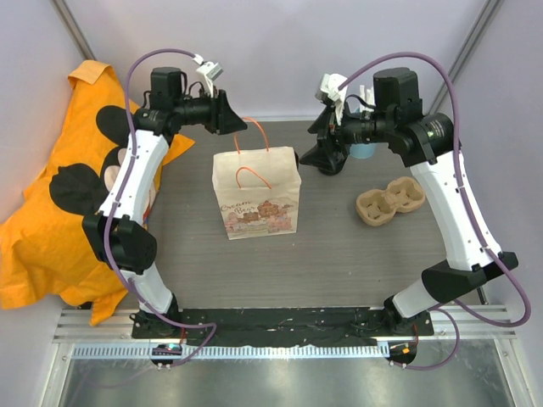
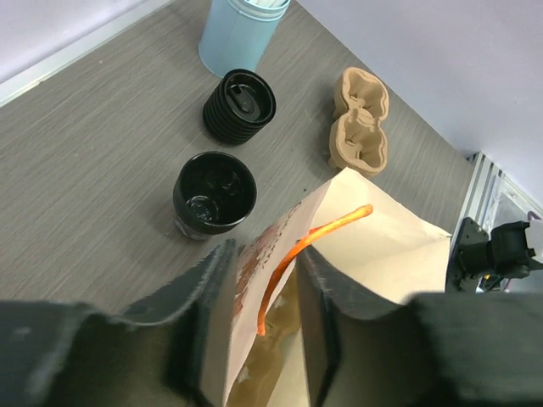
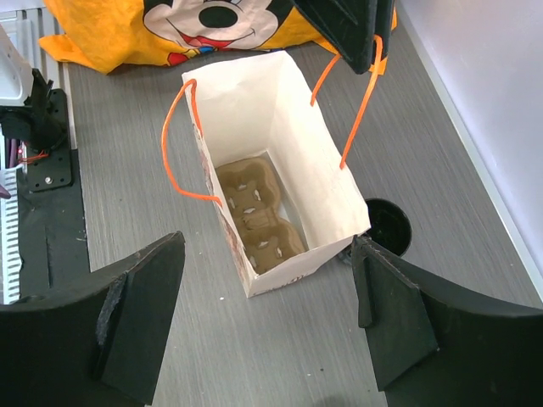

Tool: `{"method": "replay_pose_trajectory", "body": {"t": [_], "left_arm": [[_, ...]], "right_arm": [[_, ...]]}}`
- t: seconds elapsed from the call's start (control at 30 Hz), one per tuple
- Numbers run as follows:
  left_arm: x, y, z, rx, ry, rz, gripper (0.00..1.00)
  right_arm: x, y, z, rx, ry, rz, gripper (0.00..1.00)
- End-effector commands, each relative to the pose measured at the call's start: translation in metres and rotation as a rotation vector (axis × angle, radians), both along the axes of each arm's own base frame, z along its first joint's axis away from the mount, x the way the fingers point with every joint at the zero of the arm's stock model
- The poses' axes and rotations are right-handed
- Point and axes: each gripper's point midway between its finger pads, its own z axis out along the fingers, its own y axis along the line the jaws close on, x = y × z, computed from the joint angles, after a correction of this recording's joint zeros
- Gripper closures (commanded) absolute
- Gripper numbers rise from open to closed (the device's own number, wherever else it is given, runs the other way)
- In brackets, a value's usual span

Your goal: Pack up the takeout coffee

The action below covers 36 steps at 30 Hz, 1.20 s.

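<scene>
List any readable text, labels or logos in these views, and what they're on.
Paper bag, front print: lettering above a picture, too blurred to read.
Orange cloth: cartoon mouse face only, no words.
Black cups, blue cup, tray: no markings visible.
Nothing legible in any view.

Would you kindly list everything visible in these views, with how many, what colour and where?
paper bag: one, cream with orange handles, standing open in the middle of the table
cup tray: two, tan; one at the bag's bottom, one on the table right of the bag
black cup: two, black; one open, one lidded, on the table beside the bag
blue cup: one, light blue, just beyond the lidded cup
cloth: one, orange with a Mickey print, left of the table
left gripper: black, closed on the bag's far rim and handle
right gripper: black, open, empty
</scene>
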Motion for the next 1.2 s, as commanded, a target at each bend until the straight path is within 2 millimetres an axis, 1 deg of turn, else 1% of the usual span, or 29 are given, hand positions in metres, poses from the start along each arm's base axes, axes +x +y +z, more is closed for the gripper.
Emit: {"method": "replay_pose_trajectory", "body": {"t": [0.0, 0.1, 0.23, 0.27, 0.33, 0.4, 0.47, 0.5, 0.73, 0.93, 1.03, 1.17], "left_arm": [[-0.001, -0.007, 0.018, -0.007, -0.070, -0.034, 0.74], [0.002, -0.007, 0.018, -0.003, -0.068, -0.020, 0.85], [0.004, 0.000, 0.018, 0.022, -0.071, 0.037, 0.88], [0.002, 0.001, 0.021, 0.026, -0.077, 0.047, 0.88], [0.003, 0.007, 0.018, 0.049, -0.068, 0.091, 0.90], [-0.001, 0.013, 0.024, 0.063, -0.086, 0.127, 0.93], [0.001, 0.022, 0.023, 0.087, -0.087, 0.187, 0.95], [0.000, 0.026, 0.026, 0.093, -0.090, 0.214, 0.96], [0.000, 0.051, 0.042, 0.144, -0.134, 0.360, 0.98], [0.001, 0.071, 0.042, 0.200, -0.153, 0.456, 0.98], [0.008, 0.085, 0.036, 0.241, -0.159, 0.530, 0.98], [0.023, 0.100, 0.035, 0.242, -0.157, 0.617, 0.98]], "right_arm": [[-0.004, -0.003, 0.007, 0.021, -0.010, -0.003, 0.16], [-0.002, -0.002, 0.005, 0.020, -0.006, -0.005, 0.16], [-0.002, -0.002, 0.006, 0.025, -0.005, 0.002, 0.16], [-0.002, -0.001, 0.006, 0.025, -0.005, 0.003, 0.16], [-0.001, -0.001, 0.005, 0.025, -0.002, 0.005, 0.16], [-0.001, 0.000, 0.006, 0.028, -0.004, 0.009, 0.16], [0.000, 0.001, 0.006, 0.028, 0.000, 0.012, 0.16], [0.000, 0.001, 0.006, 0.029, -0.002, 0.011, 0.16], [0.002, 0.001, 0.010, 0.033, -0.014, 0.005, 0.16], [0.001, 0.000, 0.013, 0.036, -0.022, 0.002, 0.16], [0.001, 0.000, 0.012, 0.035, -0.020, 0.002, 0.16], [0.002, 0.001, 0.012, 0.038, -0.015, 0.001, 0.16]]}}
